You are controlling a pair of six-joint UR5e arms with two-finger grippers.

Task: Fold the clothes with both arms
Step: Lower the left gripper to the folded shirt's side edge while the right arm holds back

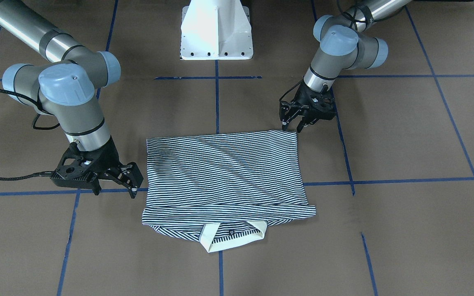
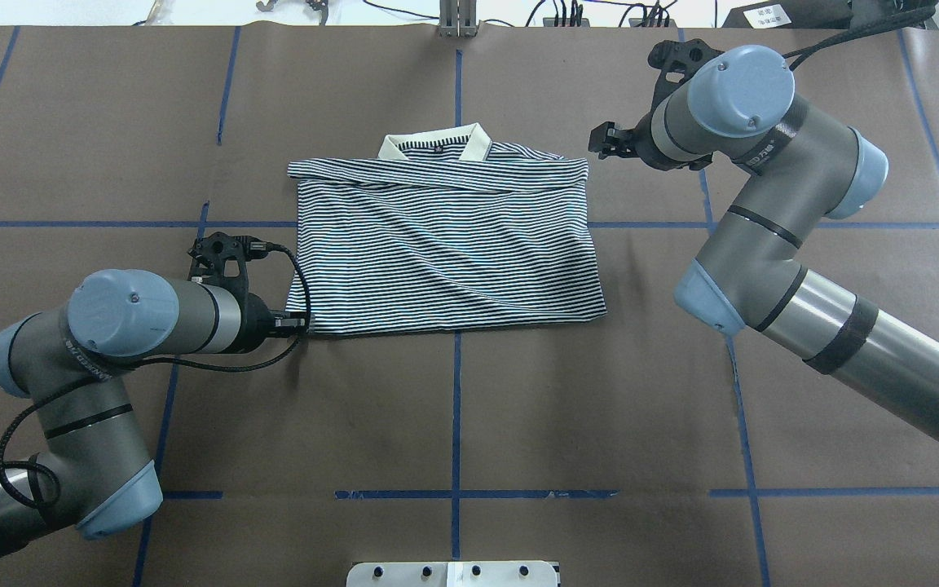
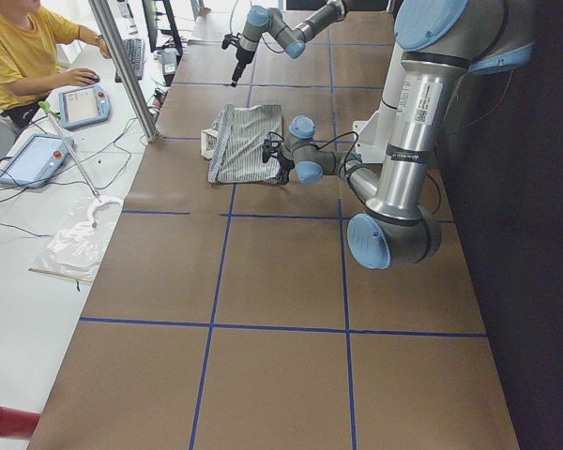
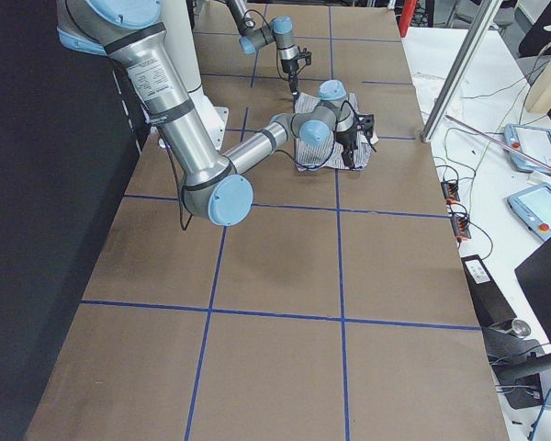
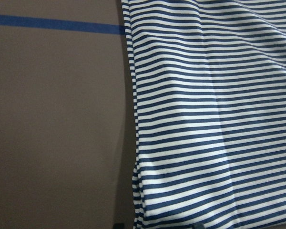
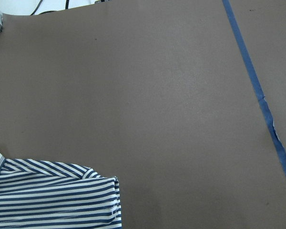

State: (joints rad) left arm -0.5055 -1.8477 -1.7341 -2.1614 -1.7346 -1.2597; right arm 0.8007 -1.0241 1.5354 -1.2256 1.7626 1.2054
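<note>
Your polo shirt (image 2: 445,253) lies flat mid-counter (image 2: 600,408), folded to a rough rectangle. The cream collar (image 2: 437,145) points away from the robot, twd the operators' side, and the hem edge faces the robot's base. The long axis runs across, robot's left to right; it's a bit wider than deep. A folded band of stripes sits just below the collar.

The left arm (image 2: 152,314) is low at the hem corner on the robot's left. The left jaws are about half open, and in the wrist view the tips straddle the shirt's side edge. You can't tell if they touch cloth. Its black cable (image 2: 300,281) loops just beside that edge.

The right arm (image 2: 751,139) has the right jaws just off the collar-end corner on the robot's right. They're wide, holding nothing, w/ bare counter under them.

Around the shirt are blue tape lines (image 1: 217,102) and the white pedestal (image 1: 216,33) by the hem side. An operator (image 3: 23,52) sits at the side desk w/ a pendant (image 3: 80,105), well apart.
</note>
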